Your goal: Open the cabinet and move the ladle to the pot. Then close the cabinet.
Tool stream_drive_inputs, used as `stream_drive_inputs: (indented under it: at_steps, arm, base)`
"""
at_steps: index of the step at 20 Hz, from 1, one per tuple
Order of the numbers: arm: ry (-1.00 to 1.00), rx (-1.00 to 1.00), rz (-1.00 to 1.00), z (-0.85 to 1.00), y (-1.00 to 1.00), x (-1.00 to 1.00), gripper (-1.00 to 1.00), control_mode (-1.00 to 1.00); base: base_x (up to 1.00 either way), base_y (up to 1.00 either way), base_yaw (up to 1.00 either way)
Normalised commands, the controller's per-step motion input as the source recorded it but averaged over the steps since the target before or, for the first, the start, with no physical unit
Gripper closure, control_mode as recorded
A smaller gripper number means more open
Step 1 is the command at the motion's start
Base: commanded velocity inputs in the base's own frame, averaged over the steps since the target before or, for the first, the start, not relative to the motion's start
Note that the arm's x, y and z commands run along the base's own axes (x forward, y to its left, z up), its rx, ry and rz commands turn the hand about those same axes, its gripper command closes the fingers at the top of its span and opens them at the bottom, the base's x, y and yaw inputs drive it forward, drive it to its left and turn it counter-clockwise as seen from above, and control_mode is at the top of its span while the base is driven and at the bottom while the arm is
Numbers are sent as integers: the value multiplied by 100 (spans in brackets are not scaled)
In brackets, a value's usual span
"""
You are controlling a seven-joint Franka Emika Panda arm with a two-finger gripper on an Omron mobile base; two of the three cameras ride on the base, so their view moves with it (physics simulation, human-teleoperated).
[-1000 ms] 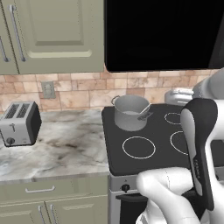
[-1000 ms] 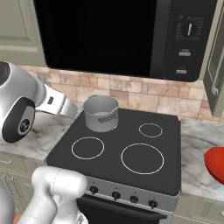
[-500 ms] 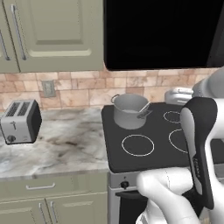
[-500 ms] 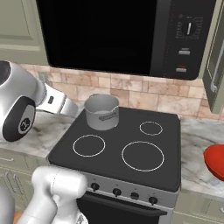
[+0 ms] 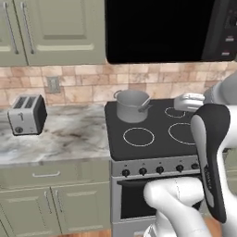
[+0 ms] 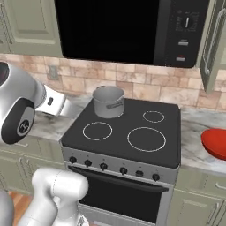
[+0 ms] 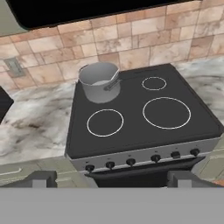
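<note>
The pale olive wall cabinet (image 5: 60, 28) hangs at the upper left with both doors shut; its silver bar handle (image 5: 28, 28) stands vertical. A corner of the same cabinet (image 6: 31, 22) appears in the right base view. The grey metal pot (image 5: 132, 105) (image 6: 108, 101) (image 7: 99, 81) stands on the stove's back left burner, its handle turned to the front right. My gripper (image 7: 113, 180) is open and holds nothing, hanging high in front of the stove, well short of the pot. The ladle is hidden.
A black stove (image 7: 131, 127) with knobs sits under a black microwave (image 5: 162, 28). A toaster (image 5: 27, 121) stands on the marble counter (image 5: 69, 134) to the left. A red bowl (image 6: 215, 143) lies on the right counter. Another wall cabinet (image 6: 216, 39) hangs at the right.
The whole picture has shrunk and shifted a little in both base views, so the base has backed away from the stove. Pot, toaster and bowl have kept their places.
</note>
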Motion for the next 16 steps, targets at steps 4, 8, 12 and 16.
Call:
stream_drive_inputs:
  at_steps: [4,8,12,16]
  arm:
    - [0,0,0,0,0,0,-100,100]
    - [0,0,0,0,0,0,-100,100]
    - [0,0,0,0,0,0,-100,100]
    - [0,0,0,0,0,0,-100,100]
  base:
    - [-31,-65,-1]
    - [-39,-84,0]
    - [-48,-86,0]
    - [-56,-86,0]
